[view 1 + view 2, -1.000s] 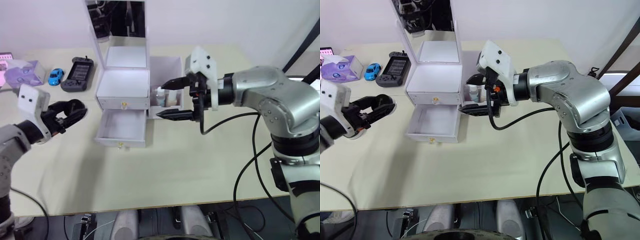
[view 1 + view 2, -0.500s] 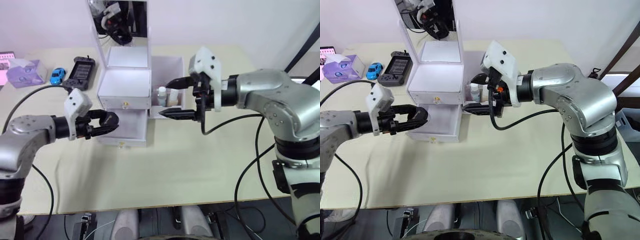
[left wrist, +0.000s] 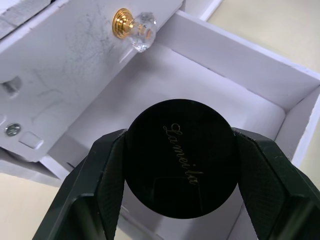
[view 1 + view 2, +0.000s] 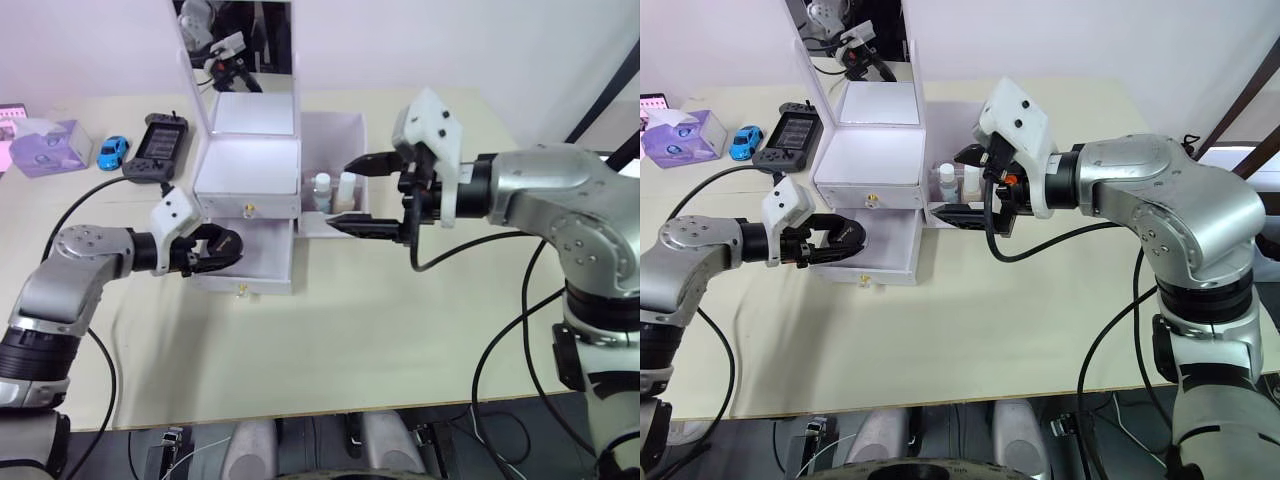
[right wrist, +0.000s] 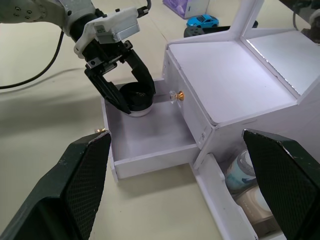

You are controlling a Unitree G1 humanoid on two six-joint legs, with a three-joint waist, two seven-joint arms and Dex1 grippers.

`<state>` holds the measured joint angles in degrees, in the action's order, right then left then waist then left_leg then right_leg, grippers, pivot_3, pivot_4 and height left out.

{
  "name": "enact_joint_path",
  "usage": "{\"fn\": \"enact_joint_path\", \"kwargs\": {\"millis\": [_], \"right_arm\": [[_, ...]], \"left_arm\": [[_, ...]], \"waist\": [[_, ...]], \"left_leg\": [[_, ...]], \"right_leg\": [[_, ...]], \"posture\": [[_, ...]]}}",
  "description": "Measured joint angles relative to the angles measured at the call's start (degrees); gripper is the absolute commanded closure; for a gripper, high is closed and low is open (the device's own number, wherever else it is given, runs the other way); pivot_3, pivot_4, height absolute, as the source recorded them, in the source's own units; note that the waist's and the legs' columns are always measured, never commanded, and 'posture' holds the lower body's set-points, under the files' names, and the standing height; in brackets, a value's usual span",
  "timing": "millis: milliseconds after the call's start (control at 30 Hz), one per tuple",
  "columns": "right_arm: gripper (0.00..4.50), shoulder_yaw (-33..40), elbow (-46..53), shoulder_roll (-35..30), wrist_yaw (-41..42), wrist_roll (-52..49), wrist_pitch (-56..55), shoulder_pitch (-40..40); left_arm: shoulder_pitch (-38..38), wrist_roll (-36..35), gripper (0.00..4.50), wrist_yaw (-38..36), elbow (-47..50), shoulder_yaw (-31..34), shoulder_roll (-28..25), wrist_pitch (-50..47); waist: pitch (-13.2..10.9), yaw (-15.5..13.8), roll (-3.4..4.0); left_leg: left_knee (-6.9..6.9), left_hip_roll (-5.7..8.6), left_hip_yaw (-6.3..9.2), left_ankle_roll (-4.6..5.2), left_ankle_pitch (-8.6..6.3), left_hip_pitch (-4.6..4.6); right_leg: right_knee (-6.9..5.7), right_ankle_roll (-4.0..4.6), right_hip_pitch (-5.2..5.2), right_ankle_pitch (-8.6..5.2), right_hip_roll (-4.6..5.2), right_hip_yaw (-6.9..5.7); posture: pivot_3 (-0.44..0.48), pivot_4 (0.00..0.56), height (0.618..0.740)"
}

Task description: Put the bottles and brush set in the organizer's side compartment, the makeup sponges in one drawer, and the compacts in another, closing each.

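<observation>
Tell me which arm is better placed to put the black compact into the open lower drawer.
The left arm. Its claw is already shut on the compact, right over the open lower drawer. The right claw is open, holds nothing, and is beside the side compartment.

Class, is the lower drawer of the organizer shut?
No: the lower drawer stands pulled open, with the left end effector holding a black compact over it.
</observation>
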<state>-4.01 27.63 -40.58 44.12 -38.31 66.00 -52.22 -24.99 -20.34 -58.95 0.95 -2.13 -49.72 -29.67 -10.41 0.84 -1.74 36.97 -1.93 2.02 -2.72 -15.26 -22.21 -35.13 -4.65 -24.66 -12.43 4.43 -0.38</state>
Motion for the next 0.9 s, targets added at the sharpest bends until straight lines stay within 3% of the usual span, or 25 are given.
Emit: {"fn": "enact_joint_path", "kwargs": {"millis": [67,200,533,733,900], "right_arm": [[0.00,0.00,0.09,-0.13,-0.15,-0.28,0.00,0.03],[0.00,0.00,0.10,-0.15,-0.53,-0.78,-0.05,0.03],[0.00,0.02,-0.24,-1.05,-0.03,-1.33,-0.62,0.11],[0.00,5.55,-4.26,-4.47,5.97,-4.05,-4.09,6.35],[0.00,8.24,-15.05,-10.10,14.23,2.22,-19.30,20.07]], "left_arm": [[0.00,0.39,1.89,-0.22,-0.16,-0.47,0.57,0.00],[0.02,1.01,0.05,-0.70,-0.37,-0.53,0.98,0.02],[0.00,0.14,0.05,-1.12,-0.87,1.89,1.01,0.29],[4.25,-8.72,0.05,-3.31,4.44,12.46,-0.11,-3.27],[13.23,-11.60,0.05,-0.47,6.39,25.10,-0.99,-3.46]], "waist": [[0.00,0.00,0.00],[0.00,0.00,0.00],[0.00,0.02,0.00],[0.01,-0.02,-0.02],[0.03,-0.05,-0.06]], "left_leg": [[0.00,0.00,0.00,0.00,0.00,-0.01],[0.01,0.00,0.00,0.00,0.00,-0.01],[0.01,0.00,0.00,0.00,0.00,0.01],[0.02,0.01,-0.02,0.02,-0.01,-0.03],[0.04,0.01,-0.05,0.03,-0.02,0.10]], "right_leg": [[0.00,0.00,0.00,0.00,0.00,0.00],[-0.01,-0.01,0.00,0.00,0.00,0.00],[-0.03,-0.01,0.00,0.00,0.00,0.00],[0.03,-0.06,0.02,-0.02,0.04,0.00],[0.02,-0.11,0.14,-0.07,0.05,0.01]], "posture": [[0.000,0.150,0.740],[0.000,0.150,0.740],[0.000,0.150,0.740],[0.000,0.150,0.740],[0.000,0.150,0.740]]}}
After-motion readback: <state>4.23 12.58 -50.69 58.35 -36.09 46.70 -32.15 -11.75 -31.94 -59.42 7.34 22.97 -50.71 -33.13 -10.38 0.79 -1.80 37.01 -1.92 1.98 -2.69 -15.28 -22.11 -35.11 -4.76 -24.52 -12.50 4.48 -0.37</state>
